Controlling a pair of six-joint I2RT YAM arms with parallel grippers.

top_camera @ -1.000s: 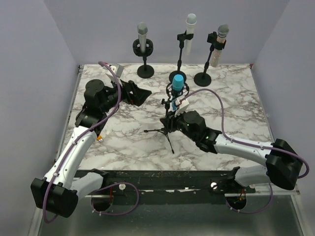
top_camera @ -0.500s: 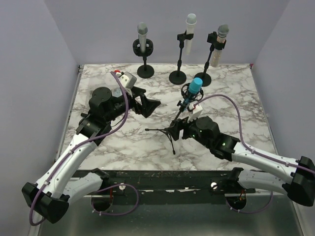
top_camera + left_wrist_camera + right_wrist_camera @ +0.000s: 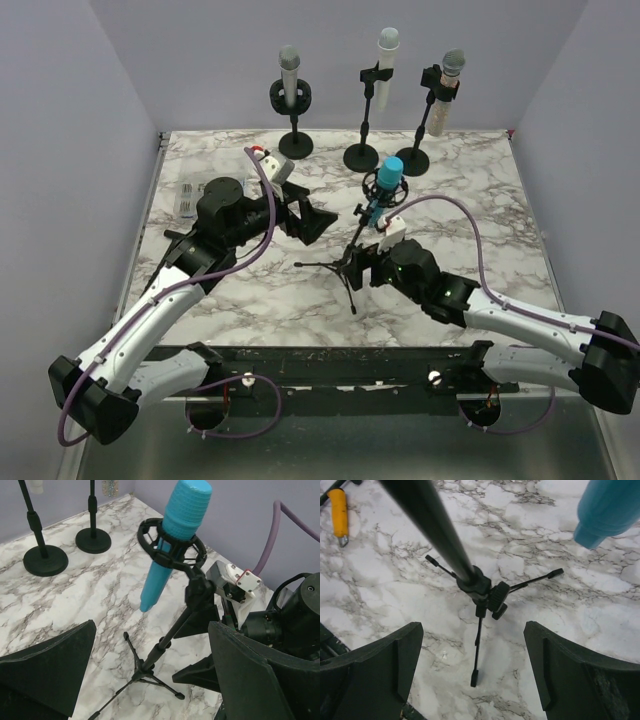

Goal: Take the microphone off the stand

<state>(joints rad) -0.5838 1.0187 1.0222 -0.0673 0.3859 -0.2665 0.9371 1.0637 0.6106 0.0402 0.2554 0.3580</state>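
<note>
Overhead, finds blue microphone (image 3: 388, 178) seated atop leaning stand (image 3: 345, 262), left gripper (image 3: 322, 225) just left of stand. From left wrist, shows jaws apart, facing stand. From right wrist, shows right gripper (image 3: 470, 630) spread wide above stand's hub, unclamped; risks toppling unheld stand when pulling.

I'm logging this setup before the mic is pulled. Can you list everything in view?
blue microphone: one, bright blue, tilted in the tripod stand's ring mount
tripod stand: one, black, mid-table
grey-headed microphone: one, on a round-base stand, far left
white microphone: one, on a round-base stand, far middle
beige microphone: one, on a round-base stand, far right
orange item: one, metal-tipped, lying on the table
small device: one, whitish, left edge, too small to identify
table: one, white marble
left gripper: black, open, left of the blue microphone
right gripper: black, open, by the stand's lower pole
</note>
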